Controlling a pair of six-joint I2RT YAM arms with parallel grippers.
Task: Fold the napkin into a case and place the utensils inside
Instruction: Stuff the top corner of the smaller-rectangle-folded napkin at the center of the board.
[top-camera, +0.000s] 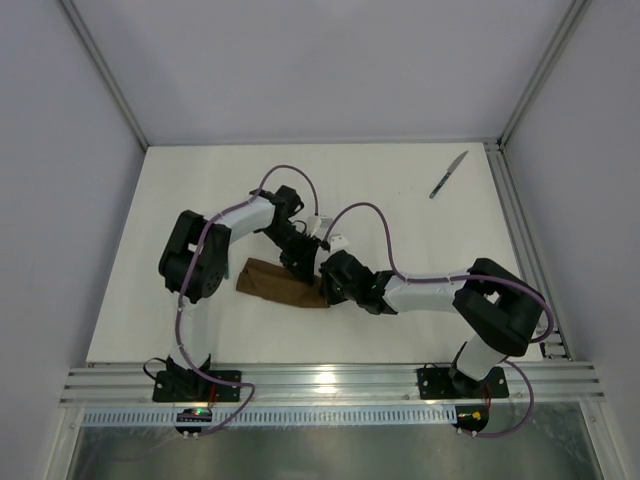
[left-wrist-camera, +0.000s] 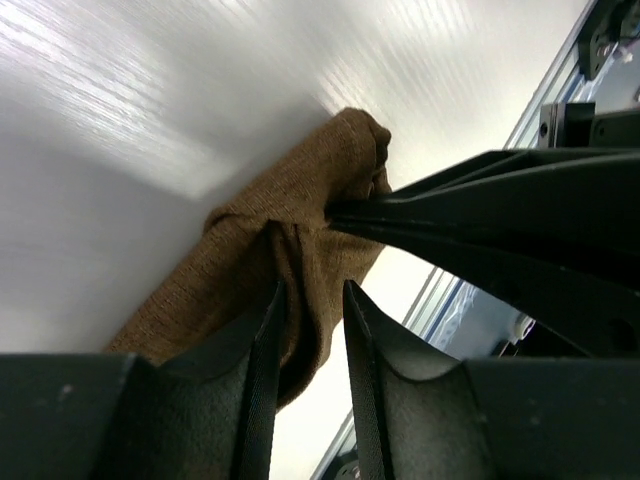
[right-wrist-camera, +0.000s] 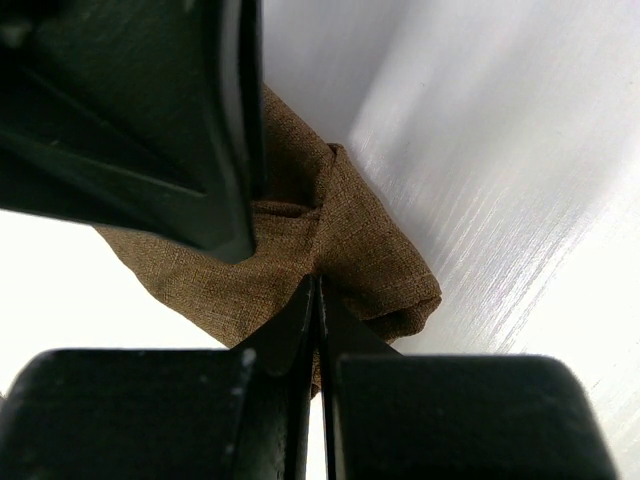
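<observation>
**Napkin folded narrow, nothing inside yet**

The napkin (top-camera: 280, 283) lay as a narrow strip mid-counter (top-camera: 200, 200). The right end effector (right-wrist-camera: 316, 287) was clamped tight on a fold at its right end. The left end effector (left-wrist-camera: 312, 290) stood slightly parted just beside, seemingly gripping nothing. The knife (top-camera: 449, 174) lay well apart, at the far right. The next move probably called for holding the mouth open and fetching the knife.
</observation>
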